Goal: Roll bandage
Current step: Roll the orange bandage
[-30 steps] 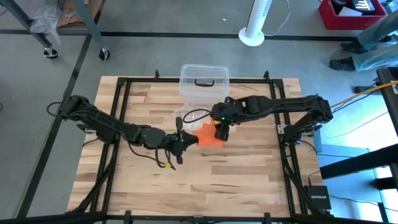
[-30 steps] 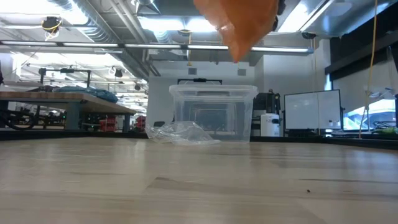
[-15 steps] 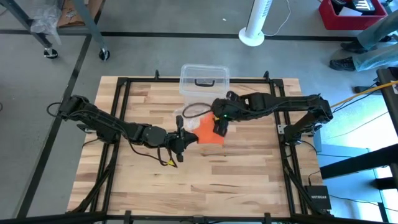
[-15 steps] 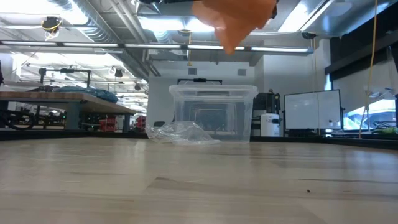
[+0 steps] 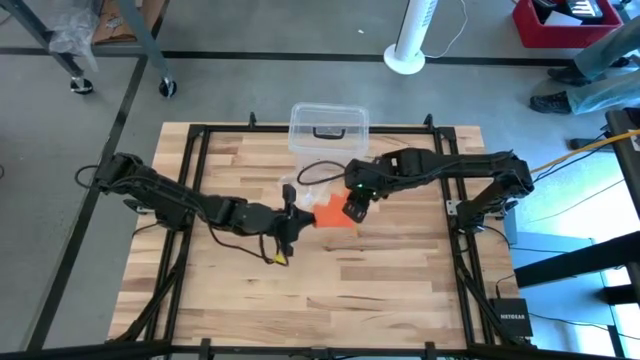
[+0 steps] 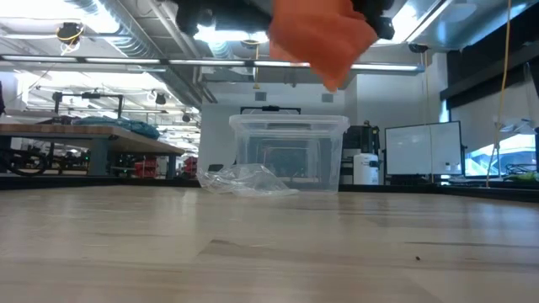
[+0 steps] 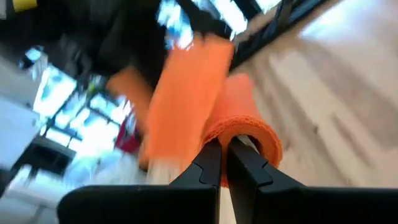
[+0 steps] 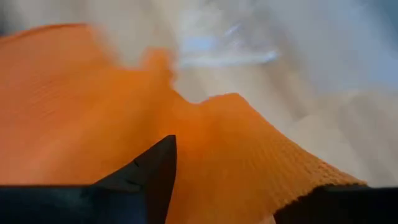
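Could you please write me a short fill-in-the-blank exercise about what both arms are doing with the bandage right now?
1. The left pincer is shut on the ____ bandage.
2. The bandage hangs ____ the table, not touching it.
3. The clear box sits at the table's ____ edge.
4. The right pincer is ____.

Missing words: orange; above; far; open

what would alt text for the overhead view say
Two dark robot arms meet over the middle of a wooden table, with an orange bandage between the left gripper and the right gripper. A clear plastic box sits at the table's far edge.
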